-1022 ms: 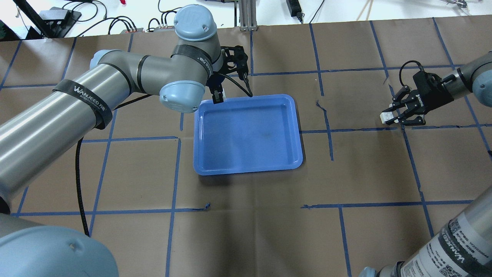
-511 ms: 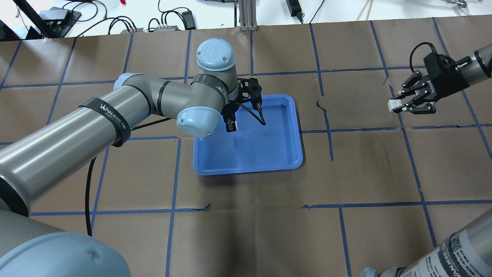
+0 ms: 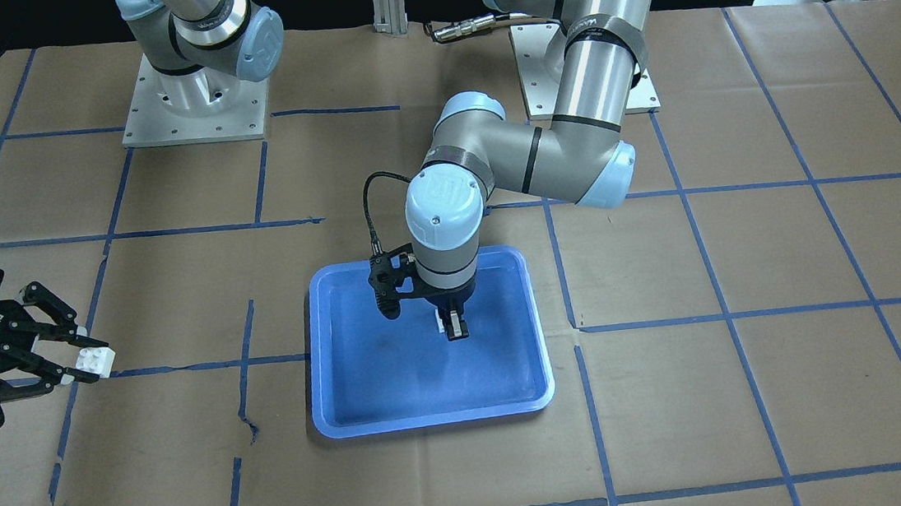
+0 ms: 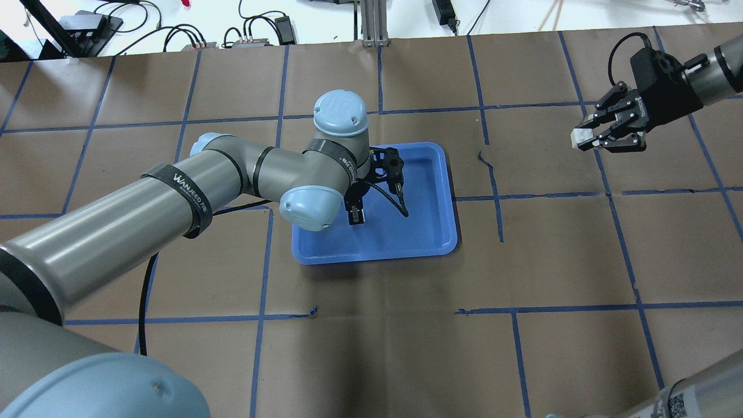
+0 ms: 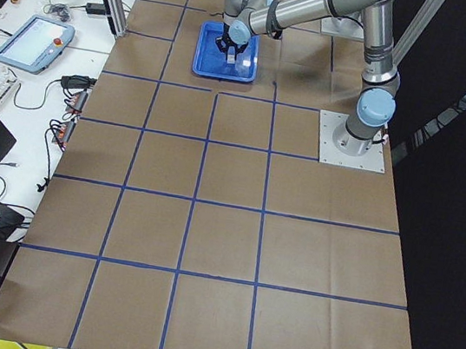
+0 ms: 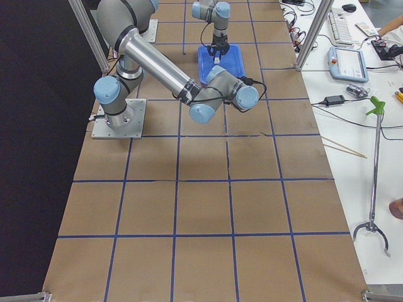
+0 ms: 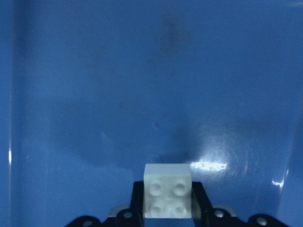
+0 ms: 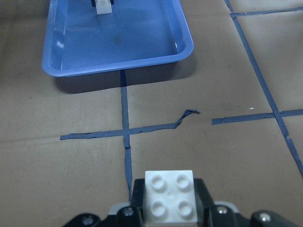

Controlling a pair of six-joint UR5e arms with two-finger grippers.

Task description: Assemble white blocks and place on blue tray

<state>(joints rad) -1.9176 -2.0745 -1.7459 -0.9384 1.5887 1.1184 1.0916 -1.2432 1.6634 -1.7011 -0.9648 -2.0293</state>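
The blue tray (image 4: 418, 232) lies mid-table, also in the front view (image 3: 348, 395). My left gripper (image 4: 355, 217) hangs over the tray's inside, shut on one white block (image 7: 167, 196), studs toward the wrist camera; the block also shows in the front view (image 3: 441, 322) and in the right wrist view (image 8: 102, 6). My right gripper (image 4: 586, 139) is far to the right of the tray, above the paper, shut on the other white block (image 8: 170, 195), which also shows in the overhead view (image 4: 580, 137) and in the front view (image 3: 94, 361).
Brown paper with blue tape grid lines (image 4: 493, 191) covers the table. Cables and boxes (image 4: 191, 35) lie beyond the far edge. The arm bases (image 3: 192, 104) stand at the robot's side. A tablet (image 5: 34, 38) and tools sit on side benches.
My left gripper moved from the tray's far left corner toward me, over the tray's middle, still holding its block. My right gripper rose and moved away, farther up the table, block in hand.
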